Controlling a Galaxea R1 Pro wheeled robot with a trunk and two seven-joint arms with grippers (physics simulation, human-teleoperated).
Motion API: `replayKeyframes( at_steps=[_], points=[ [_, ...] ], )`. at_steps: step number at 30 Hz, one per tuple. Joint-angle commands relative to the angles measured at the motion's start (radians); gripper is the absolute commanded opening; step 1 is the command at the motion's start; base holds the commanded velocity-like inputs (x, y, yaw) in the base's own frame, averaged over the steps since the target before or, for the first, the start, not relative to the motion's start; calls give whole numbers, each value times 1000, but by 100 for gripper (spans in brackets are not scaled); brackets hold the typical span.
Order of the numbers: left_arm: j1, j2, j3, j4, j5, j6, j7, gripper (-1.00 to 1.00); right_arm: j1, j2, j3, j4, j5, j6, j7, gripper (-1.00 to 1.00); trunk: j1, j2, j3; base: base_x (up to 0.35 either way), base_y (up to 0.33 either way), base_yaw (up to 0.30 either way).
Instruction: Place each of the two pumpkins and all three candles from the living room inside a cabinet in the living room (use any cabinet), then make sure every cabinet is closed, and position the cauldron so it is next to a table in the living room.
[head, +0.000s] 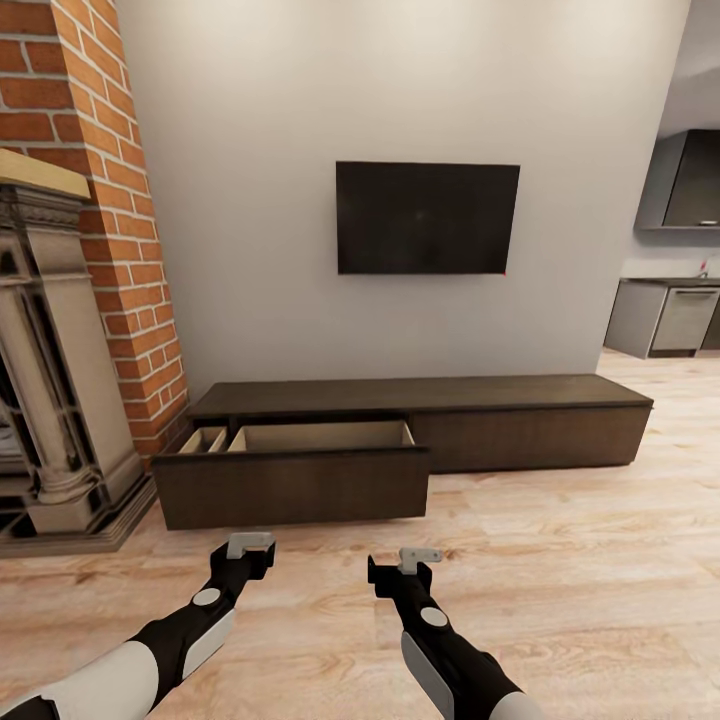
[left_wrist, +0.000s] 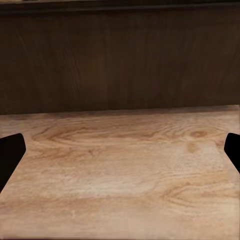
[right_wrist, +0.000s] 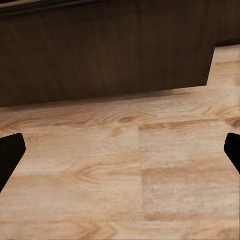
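The long low dark-brown cabinet (head: 430, 395) stands against the wall ahead. Its left drawer (head: 290, 487) is pulled out, showing light tan inner walls (head: 320, 437); the drawer's floor is hidden behind its front. My left gripper (head: 250, 545) and right gripper (head: 420, 557) hover side by side over the wooden floor just short of that drawer, both open and holding nothing. The left wrist view faces the dark drawer front (left_wrist: 120, 60), with my left gripper (left_wrist: 120, 155) spread wide. In the right wrist view, the front's corner (right_wrist: 100, 50) lies beyond my right gripper (right_wrist: 120, 155). Pumpkins, candles, cauldron and table are out of view.
A stone fireplace (head: 50, 400) and a brick column (head: 120, 200) stand close on the left. A black TV (head: 427, 218) hangs above the cabinet. Kitchen units (head: 670, 315) lie far right. Light wooden floor (head: 560, 560) stretches to the right.
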Motion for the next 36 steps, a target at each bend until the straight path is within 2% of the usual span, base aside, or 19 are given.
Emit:
replayKeyframes(
  at_steps=[1,5,8,12,20,36],
  points=[
    [-1,1,-8,-2,7,-3,7,100,-1,-1,8,-1,-11,-6,-7,100,4,-8,-4,0,0,0],
    [-1,1,-5,-2,10,-2,4,100,-1,-2,8,-8,-12,-8,-7,100,6,-9,-20,0,0,0],
    [-2,1,-3,-1,11,-1,-26,100,-1,-2,8,-10,-12,-8,-7,100,7,-9,-31,0,0,0],
    [-1,0,-1,-1,11,-2,-51,100,-1,-2,6,-10,-13,-8,-7,100,7,-9,-31,0,0,0],
    [-1,-13,1,-1,12,-1,-55,100,-1,-2,4,-10,-13,-8,-6,100,7,-9,-31,16,5,0],
    [-2,-16,4,30,12,1,-51,100,-1,-2,3,-10,-13,-8,-5,100,7,-9,-31,237,147,0]
  ],
)
